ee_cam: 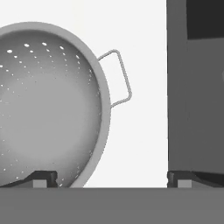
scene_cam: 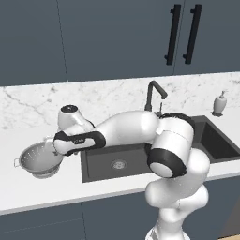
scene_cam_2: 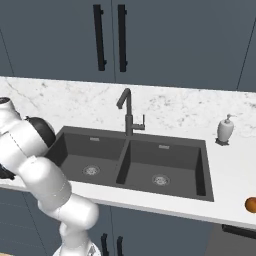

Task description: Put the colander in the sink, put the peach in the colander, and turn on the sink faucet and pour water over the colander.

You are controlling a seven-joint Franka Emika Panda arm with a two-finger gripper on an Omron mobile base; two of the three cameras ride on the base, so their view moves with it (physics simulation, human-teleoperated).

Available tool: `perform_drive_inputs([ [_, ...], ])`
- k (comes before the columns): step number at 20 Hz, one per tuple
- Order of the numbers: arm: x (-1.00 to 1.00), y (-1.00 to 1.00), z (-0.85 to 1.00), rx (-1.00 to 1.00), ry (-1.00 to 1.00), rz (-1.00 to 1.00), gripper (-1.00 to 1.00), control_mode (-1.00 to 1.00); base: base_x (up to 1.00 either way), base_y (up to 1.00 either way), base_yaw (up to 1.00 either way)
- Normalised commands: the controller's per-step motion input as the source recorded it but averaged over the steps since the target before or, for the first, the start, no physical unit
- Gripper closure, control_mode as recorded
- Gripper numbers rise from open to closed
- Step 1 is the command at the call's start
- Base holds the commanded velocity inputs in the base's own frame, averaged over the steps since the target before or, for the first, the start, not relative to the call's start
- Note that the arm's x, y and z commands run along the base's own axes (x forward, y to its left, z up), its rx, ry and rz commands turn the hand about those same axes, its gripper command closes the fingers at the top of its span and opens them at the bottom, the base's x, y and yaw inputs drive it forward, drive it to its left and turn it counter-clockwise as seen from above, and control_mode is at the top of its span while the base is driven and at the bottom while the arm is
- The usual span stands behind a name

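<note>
Colander [scene_cam: 40, 159] left of sink [scene_cam: 117, 164] (on counter [scene_cam: 47, 192])

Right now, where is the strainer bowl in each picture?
Left base view: colander at far left on the white counter, beside the sink.
Right base view: I can't spot it there.
Hand view: fills the left half.
Shared landmark: the sink's dark edge.

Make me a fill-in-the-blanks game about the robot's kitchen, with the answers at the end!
1. The colander sits on the counter, not yet in the ____.
2. The small fruit by the counter's right edge is a ____.
3. The gripper above the colander has its jaws ____.
4. No water runs from the faucet, so it is turned ____.

Answers: sink; peach; open; off
</note>
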Motion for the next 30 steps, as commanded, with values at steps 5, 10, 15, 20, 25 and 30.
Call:
perform_drive_inputs([
  [5, 0.18, 0.16, -0.17, 0.0, 0.0, 0.0, -1.0, -1.0, 0.0, 0.0, 0.0],
  [10, 0.04, 0.05, -0.28, 0.0, 0.0, 0.0, -1.0, -1.0, 0.0, 0.0, 0.0],
  [15, 0.01, 0.09, -0.25, 0.0, 0.0, 0.0, -1.0, -1.0, 0.0, 0.0, 0.0],
  [20, 0.05, 0.06, -0.18, 0.0, 0.0, 0.0, -1.0, -1.0, 0.0, 0.0, 0.0],
  [25, 0.04, 0.01, -0.17, 0.0, 0.0, 0.0, -1.0, -1.0, 0.0, 0.0, 0.0],
  [30, 0.0, 0.0, -0.2, 0.0, 0.0, 0.0, -1.0, -1.0, 0.0, 0.0, 0.0],
])
